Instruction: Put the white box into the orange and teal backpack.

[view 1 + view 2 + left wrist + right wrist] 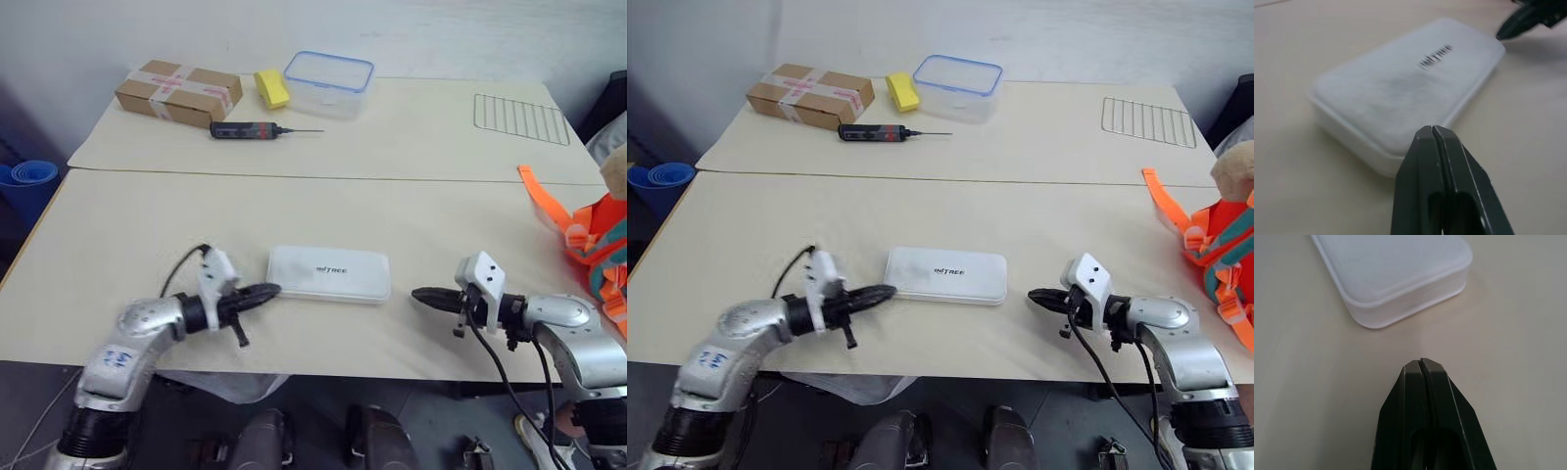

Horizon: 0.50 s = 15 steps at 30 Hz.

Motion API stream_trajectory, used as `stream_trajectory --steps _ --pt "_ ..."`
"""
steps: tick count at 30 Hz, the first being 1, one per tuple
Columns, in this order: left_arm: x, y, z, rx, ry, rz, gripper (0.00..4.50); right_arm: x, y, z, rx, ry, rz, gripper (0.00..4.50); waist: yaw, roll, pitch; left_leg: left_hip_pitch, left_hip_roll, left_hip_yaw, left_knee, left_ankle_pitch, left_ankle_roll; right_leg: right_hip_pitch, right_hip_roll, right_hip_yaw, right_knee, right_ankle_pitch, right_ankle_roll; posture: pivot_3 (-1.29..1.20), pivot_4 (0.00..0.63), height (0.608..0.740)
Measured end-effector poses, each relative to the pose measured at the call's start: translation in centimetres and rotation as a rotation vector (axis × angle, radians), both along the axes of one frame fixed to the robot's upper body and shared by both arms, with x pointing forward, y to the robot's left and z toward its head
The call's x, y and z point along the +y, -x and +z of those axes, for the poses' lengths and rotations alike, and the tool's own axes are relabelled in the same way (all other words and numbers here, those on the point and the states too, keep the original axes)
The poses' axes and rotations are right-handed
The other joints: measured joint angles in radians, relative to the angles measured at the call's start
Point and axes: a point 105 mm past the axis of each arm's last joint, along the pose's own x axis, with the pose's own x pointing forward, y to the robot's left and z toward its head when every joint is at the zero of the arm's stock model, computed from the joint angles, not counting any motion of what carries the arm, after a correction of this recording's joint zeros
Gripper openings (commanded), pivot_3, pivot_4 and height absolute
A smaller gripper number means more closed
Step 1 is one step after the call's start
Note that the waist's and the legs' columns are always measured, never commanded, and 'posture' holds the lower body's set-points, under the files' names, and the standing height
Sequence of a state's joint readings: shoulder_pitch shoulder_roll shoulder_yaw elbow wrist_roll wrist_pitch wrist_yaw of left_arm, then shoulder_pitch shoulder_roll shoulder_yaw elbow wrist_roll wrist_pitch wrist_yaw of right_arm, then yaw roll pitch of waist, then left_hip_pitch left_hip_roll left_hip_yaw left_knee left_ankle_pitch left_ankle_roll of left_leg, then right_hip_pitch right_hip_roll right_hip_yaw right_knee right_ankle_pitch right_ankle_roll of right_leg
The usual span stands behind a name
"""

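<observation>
The white box [329,274] lies flat on the table [147,225], left gripper [266,291] at its left end, right gripper [423,295] just beside its right end, the backpack [600,245] far right of it.

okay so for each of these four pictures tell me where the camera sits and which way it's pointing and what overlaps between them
Left eye view: on the head, looking forward and down over the table; both arms show, left gripper and right gripper flanking the white box.
Right eye view: same head, same scene, with the backpack at the right edge.
Left wrist view: looks along shut jaws at the box's near end.
Right wrist view: looks along shut jaws at the box's other end, a gap between.
Shared: all four show the box.
</observation>
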<state>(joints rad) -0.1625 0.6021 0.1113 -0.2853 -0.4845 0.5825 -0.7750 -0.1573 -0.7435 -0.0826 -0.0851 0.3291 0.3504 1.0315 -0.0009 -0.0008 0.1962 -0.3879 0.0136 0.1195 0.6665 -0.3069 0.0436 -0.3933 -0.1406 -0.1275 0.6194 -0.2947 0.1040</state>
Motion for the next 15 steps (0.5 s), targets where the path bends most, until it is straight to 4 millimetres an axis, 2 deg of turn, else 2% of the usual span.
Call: stream_trajectory --steps 2,5,8,13,15 --pt "2.1 -1.2 0.8 0.042 0.035 0.087 0.89 -0.2 0.0 0.0 -0.004 0.012 -0.004 0.00 0.000 0.000 0.000 0.000 0.000 0.000 0.000 0.000 0.000 0.000 0.000 0.000 0.000 0.000 0.000 0.00 0.150 0.740" --pt "3.7 -2.2 0.2 0.217 0.088 0.175 1.83 -0.3 -0.2 0.3 -0.023 0.034 0.005 0.00 0.002 0.000 0.000 0.000 -0.001 0.000 0.000 0.000 0.001 0.000 0.001 -0.001 0.001 0.000 0.000 0.00 0.150 0.740" --pt "3.0 -2.3 -1.1 0.512 0.165 0.181 2.83 0.5 -0.6 0.4 -0.055 0.068 0.049 0.00 0.004 -0.001 0.000 -0.001 -0.001 -0.001 0.000 0.000 0.001 0.000 0.006 0.000 0.001 0.000 0.000 0.00 0.150 0.740" --pt "1.6 -3.6 0.1 0.723 0.320 0.166 4.37 1.0 -1.2 0.1 -0.070 0.110 0.089 0.00 0.005 -0.002 0.000 0.000 -0.002 -0.001 0.001 0.000 0.000 0.001 0.007 0.000 0.002 0.000 0.000 0.00 0.150 0.740" --pt "1.5 -3.9 0.5 0.785 0.346 0.158 4.47 1.2 -1.6 0.1 -0.073 0.127 0.096 0.00 0.002 -0.002 0.000 0.001 -0.002 0.000 0.001 0.001 0.000 0.001 0.008 0.000 0.003 0.000 0.000 0.00 0.150 0.740"
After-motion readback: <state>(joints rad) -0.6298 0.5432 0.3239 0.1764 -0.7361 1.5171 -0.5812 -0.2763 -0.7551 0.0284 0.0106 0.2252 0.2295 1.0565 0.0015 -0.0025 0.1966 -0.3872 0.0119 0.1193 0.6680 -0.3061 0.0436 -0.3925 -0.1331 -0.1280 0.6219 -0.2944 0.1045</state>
